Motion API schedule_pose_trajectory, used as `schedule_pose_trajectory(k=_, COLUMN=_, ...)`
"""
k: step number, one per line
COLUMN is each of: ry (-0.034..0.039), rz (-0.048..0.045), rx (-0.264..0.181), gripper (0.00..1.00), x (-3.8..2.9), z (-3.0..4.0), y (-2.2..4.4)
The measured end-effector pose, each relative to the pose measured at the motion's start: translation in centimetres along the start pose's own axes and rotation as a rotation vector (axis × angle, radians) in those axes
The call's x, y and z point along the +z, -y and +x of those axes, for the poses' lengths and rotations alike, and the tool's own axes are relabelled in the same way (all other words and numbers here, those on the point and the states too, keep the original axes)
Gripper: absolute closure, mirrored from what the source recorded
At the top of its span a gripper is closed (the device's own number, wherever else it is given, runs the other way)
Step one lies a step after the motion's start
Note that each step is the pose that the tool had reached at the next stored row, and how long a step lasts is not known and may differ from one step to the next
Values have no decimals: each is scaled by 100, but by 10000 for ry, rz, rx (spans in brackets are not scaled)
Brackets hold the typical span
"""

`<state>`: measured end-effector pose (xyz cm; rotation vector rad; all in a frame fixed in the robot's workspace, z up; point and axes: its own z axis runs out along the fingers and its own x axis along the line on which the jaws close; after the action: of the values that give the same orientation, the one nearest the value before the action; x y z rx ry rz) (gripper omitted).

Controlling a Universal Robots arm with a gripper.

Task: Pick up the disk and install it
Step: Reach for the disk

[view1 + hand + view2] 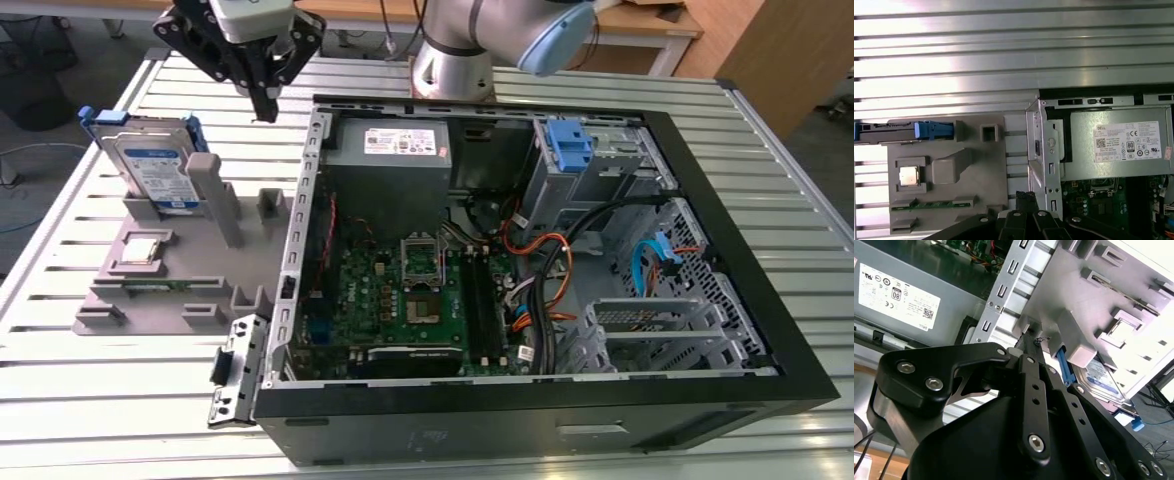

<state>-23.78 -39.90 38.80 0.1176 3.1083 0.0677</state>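
1. While the robot arm [461, 55] hung over the slatted metal tabletop [94, 390], its black pincer [264, 104] pointed down, just outside a back corner of the open computer case [754, 260].
2. The pincer's two fingers were pressed together at the tips, and they had hold of nothing.
3. In the first wrist view, the pincer [1025, 196] was over the thin gap between the case wall and a grey plastic holder [979, 175].
4. The disk [160, 172] stood up on its edge in a slot at one end of that holder [160, 300], on the exterior view's left of the case.
5. A blue carrier ran around the disk, and its white and dark blue label faced the exterior camera.
6. The disk was near the pincer but not touching it.
7. In the second wrist view, the disk [1101, 377] peeked out from behind the pincer [1029, 340].
8. A small square chip [144, 247] lay flat in the holder, and a thin green memory stick [934, 203] stood on its edge there.
9. Inside the case, a grey power supply box [400, 145] with a white sticker sat in the corner nearest the pincer.
10. A green motherboard [400, 300] lay on the floor of the case.
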Motion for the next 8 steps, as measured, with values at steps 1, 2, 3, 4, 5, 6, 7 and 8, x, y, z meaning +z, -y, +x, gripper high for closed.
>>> schedule_pose_trajectory(k=1, ry=2, rz=0, rx=0, gripper=90, x=0, z=15, y=1)
schedule_pose_trajectory(k=2, ry=6, rz=0, rx=0, gripper=90, x=0, z=40, y=3)
schedule_pose_trajectory(k=3, ry=13, rz=-1, rx=1, gripper=90, x=1, z=69, y=5)
schedule_pose_trajectory(k=4, ry=20, rz=-2, rx=0, gripper=90, x=2, z=99, y=7)
schedule_pose_trajectory(k=5, ry=25, rz=-2, rx=-1, gripper=90, x=3, z=129, y=10)
schedule_pose_trajectory(k=6, ry=29, rz=-2, rx=-2, gripper=90, x=3, z=158, y=12)
schedule_pose_trajectory(k=7, ry=34, rz=-2, rx=-2, gripper=90, x=5, z=185, y=14)
schedule_pose_trajectory(k=8, ry=36, rz=-2, rx=-2, gripper=90, x=6, z=214, y=16)
